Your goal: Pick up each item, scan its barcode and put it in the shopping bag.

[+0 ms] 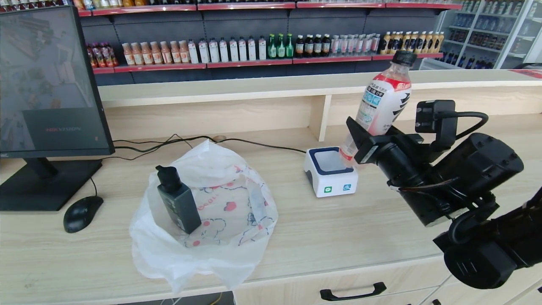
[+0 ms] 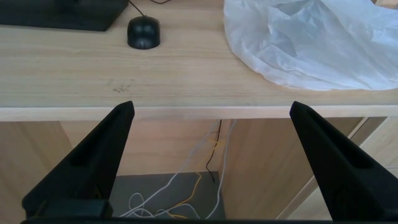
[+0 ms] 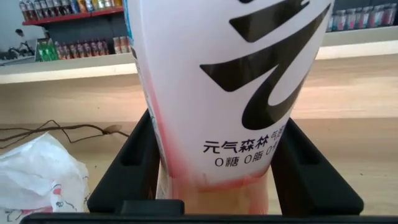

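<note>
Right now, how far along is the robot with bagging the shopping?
Looks done: a dark dispenser bottle stands in the shopping bag. In hand: the right gripper holds a drink bottle tilted, base close by the scanner, so it seems to be scanning. Left: putting that bottle in the bag. The left gripper is open, holding nothing.

Light wooden counter (image 1: 360, 228) — red-edged shelves (image 1: 250, 64) of bottled drinks (image 1: 237, 48) behind, perhaps glass-fronted coolers (image 1: 487, 25) at right.
</note>
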Controlling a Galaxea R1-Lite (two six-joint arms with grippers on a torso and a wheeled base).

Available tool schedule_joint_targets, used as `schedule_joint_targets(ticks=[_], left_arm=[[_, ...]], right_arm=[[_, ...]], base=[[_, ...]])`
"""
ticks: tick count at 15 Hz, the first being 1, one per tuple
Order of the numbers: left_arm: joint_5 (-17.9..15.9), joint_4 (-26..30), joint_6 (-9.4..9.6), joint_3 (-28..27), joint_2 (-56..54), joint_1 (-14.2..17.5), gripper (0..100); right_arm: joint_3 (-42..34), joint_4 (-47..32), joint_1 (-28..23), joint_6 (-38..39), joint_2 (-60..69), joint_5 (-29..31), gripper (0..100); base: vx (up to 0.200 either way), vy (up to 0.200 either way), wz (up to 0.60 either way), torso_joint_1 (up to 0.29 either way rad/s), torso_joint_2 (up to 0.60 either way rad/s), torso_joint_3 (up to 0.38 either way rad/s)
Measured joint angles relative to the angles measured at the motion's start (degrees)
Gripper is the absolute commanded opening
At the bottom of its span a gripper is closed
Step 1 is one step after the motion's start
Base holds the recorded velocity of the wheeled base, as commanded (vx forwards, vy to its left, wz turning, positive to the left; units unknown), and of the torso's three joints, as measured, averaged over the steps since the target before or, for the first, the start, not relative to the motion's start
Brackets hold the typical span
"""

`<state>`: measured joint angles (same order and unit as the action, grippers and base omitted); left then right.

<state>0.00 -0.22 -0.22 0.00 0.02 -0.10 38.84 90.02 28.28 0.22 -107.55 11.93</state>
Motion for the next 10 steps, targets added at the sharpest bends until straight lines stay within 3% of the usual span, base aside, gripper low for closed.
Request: schedule_joint_targets(ticks=[5,9,10], left_arm=[[0.0,0.0,-0.10,0.0,0.0,0.0,100],[0.0,0.0,-0.11,0.0,0.0,0.0,100],[0.0,0.0,-0.13,0.0,0.0,0.0,100]], right_arm=[[-8.4,-0.1,-0.3,1.4,1.5,0.3,0],[-8.9,-0.1,-0.6,0.5,2.6,0.3,0],[-8.9,-0.1,-0.6,0.5,2.7,0.3,0]], base=[[0.000,0.000,0.00,0.000,0.00,0.000],[0.000,0.000,0.00,0.000,0.00,0.000],[-0.200,0.000,0.00,0.002,0.00,0.007]])
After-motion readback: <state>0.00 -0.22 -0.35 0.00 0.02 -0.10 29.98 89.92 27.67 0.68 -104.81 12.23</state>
